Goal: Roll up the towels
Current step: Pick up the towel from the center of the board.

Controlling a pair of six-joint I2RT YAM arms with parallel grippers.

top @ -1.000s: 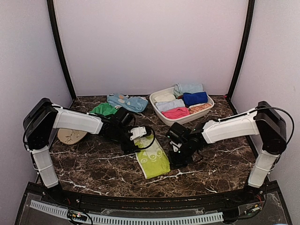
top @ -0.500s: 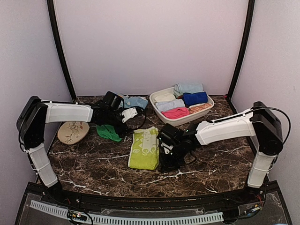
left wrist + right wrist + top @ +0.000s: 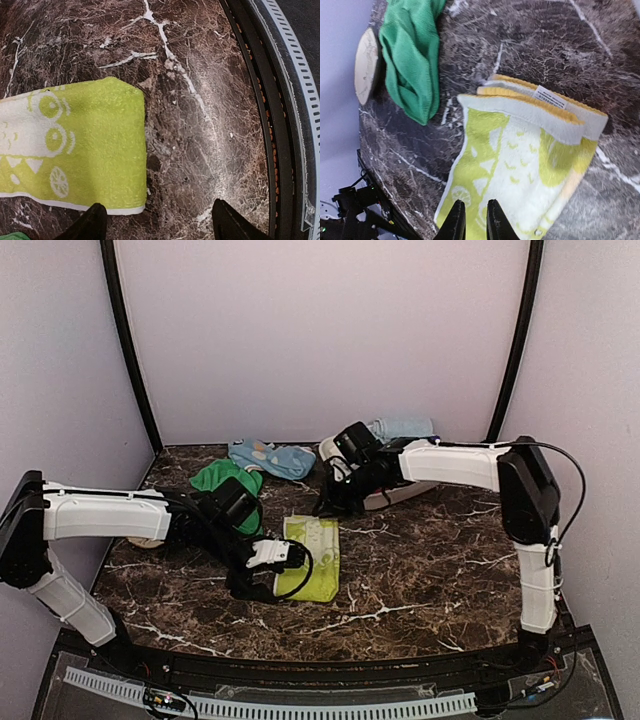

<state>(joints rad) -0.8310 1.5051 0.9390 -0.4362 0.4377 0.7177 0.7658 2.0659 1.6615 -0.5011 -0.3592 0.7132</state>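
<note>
The lime-yellow towel [image 3: 312, 558] with white marks lies flat at the table's middle, its far end folded over. It also shows in the left wrist view [image 3: 75, 160] and the right wrist view [image 3: 530, 160]. The plain green towel [image 3: 225, 480] lies bunched at the far left and shows in the right wrist view [image 3: 412, 60]. My left gripper [image 3: 262, 578] is open and empty, low at the lime towel's near left corner [image 3: 157, 230]. My right gripper [image 3: 327, 506] hangs above the towel's far end [image 3: 475, 220], its jaws almost together and holding nothing.
A white basket [image 3: 326, 452] of rolled towels stands at the back right, largely behind my right arm. A pale blue cloth [image 3: 270, 457] lies at the back. The tan oval disc [image 3: 366, 65] sits at the left. The table's front edge rail [image 3: 280, 100] is close to my left gripper.
My left arm moved from the lime towel's far left to its near corner. My right arm pulled back from the towel's near side to its far end by the basket.
</note>
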